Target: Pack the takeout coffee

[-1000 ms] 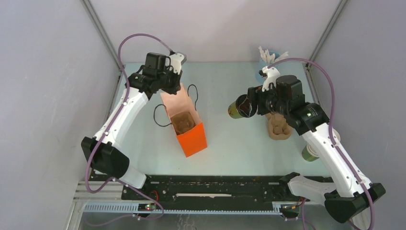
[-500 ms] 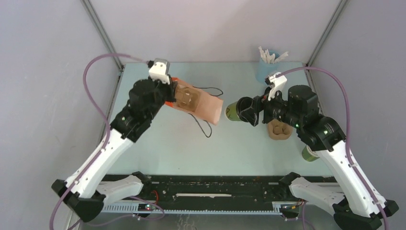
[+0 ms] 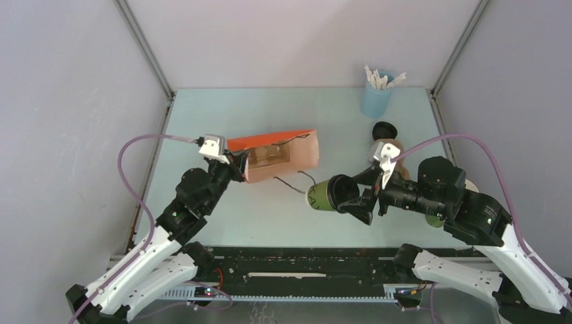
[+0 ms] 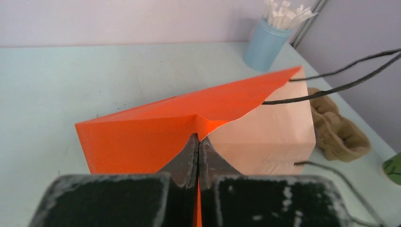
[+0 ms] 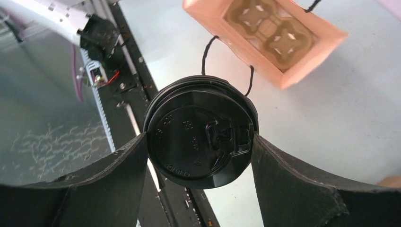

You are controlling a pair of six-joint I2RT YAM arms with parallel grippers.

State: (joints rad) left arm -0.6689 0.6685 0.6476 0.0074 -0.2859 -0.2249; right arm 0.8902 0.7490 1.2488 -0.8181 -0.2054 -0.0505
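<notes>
The takeout coffee (image 3: 320, 196), an olive-green cup with a black lid (image 5: 201, 142), lies sideways in the air with my right gripper (image 3: 351, 199) shut on it just below the lid. Its base points left toward the orange bag (image 3: 270, 140). The bag is tipped on its side, and its pale mouth (image 5: 265, 38) shows a brown cardboard carrier (image 3: 270, 156) inside. My left gripper (image 4: 198, 138) is shut on the bag's orange edge at its left end (image 3: 237, 164). The cup is outside the bag, a short way below and right of the mouth.
A pale blue cup of white sticks (image 3: 375, 94) stands at the back right. A loose black lid (image 3: 384, 128) and a brown cardboard carrier (image 4: 338, 132) lie behind the right arm. The bag's black cord handles (image 3: 297, 177) hang in the air. The black rail (image 3: 303, 260) runs along the near edge.
The left arm has pulled the bag nearer and tipped it over, mouth to the right. The right arm has carried the coffee nearer and up.
</notes>
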